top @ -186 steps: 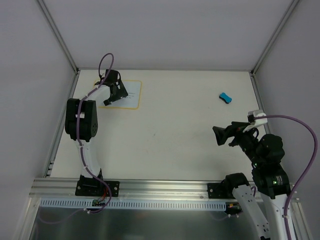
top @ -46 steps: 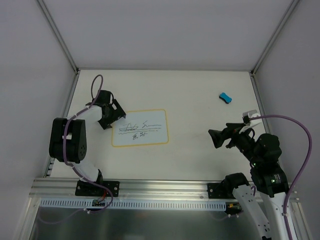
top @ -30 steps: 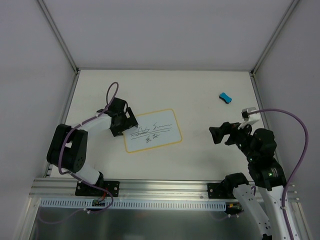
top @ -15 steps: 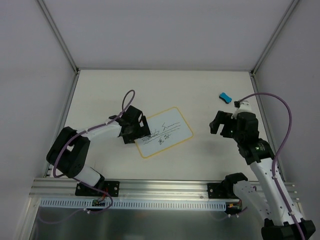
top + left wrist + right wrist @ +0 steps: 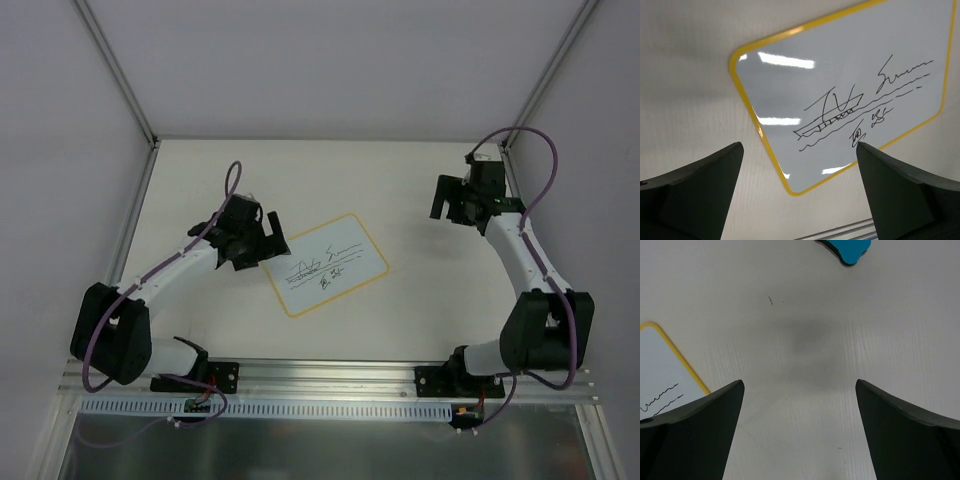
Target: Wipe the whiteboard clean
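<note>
The whiteboard [image 5: 328, 265] lies tilted on the table, white with a yellow rim and black scribbles. My left gripper [image 5: 266, 247] is open and empty just off the board's left end. In the left wrist view the board [image 5: 850, 85] fills the frame ahead of the gripper [image 5: 799, 146], whose open jaws hang above its near corner. My right gripper [image 5: 445, 203] is open and empty at the far right and hides the blue eraser in the top view. In the right wrist view the eraser [image 5: 845, 249] lies just ahead of the gripper [image 5: 799, 383], and the board's corner [image 5: 660, 365] shows at the left.
Bare white table [image 5: 330, 180] surrounds the board. Grey walls with metal frame posts close the left, right and back sides. An aluminium rail [image 5: 320, 372] with both arm bases runs along the near edge.
The left gripper slid the board rightward towards the middle of the table, then drew back a little off its left end. The right arm has swung far out over the eraser.
</note>
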You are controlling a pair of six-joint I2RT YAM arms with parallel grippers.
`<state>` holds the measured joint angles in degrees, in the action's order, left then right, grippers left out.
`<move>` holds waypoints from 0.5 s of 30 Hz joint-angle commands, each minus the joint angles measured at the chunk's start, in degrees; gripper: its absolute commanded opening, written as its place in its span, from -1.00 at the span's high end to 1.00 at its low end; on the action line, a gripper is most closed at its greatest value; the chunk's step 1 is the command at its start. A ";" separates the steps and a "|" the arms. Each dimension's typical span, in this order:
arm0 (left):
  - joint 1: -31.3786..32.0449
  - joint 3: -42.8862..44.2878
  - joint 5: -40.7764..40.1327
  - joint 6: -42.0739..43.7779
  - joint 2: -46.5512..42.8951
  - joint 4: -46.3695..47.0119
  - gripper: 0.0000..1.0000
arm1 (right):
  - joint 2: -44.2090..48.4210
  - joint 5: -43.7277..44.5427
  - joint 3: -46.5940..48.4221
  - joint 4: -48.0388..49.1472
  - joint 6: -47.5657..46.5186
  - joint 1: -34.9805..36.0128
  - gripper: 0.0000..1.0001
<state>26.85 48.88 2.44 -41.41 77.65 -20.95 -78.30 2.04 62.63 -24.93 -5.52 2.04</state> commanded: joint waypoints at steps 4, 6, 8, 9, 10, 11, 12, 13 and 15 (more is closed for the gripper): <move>-7.60 6.13 -1.55 10.99 -3.55 -6.03 -0.97 | -13.79 -1.43 10.48 4.54 -7.74 -1.78 -0.99; -8.13 6.14 -3.48 11.87 -3.82 -6.47 -0.98 | -19.15 -3.95 14.70 4.71 -8.45 -3.53 -0.98; -8.31 5.61 -3.23 12.75 -4.61 -6.91 -0.98 | -22.40 -6.69 17.60 4.71 -9.24 -4.59 -0.91; -8.31 5.44 -3.14 13.97 -4.96 -7.26 -0.97 | -25.29 -7.14 20.14 4.71 -9.59 -5.46 -0.90; -8.39 5.52 -2.62 14.77 -5.74 -8.13 -0.98 | -26.71 -7.49 21.47 4.71 -10.12 -5.82 -0.86; -8.39 5.70 -2.61 15.82 -6.19 -8.66 -0.97 | -28.12 -8.88 22.70 4.63 -11.87 -6.17 -0.84; -8.39 5.87 -2.61 17.66 -6.71 -9.10 -0.97 | -30.66 -9.60 25.15 4.63 -12.93 -6.61 -0.83; -8.48 6.13 -0.70 18.63 -7.85 -9.46 -0.97 | -31.81 -10.47 26.39 4.45 -13.98 -6.70 -0.81; -8.48 6.14 -0.24 21.26 -9.09 -9.90 -0.97 | -33.75 -12.15 28.33 4.45 -16.80 -7.31 -0.80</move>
<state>18.68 53.60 1.06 -26.20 71.85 -28.53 -110.76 -5.85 86.56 -21.41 -16.88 -4.54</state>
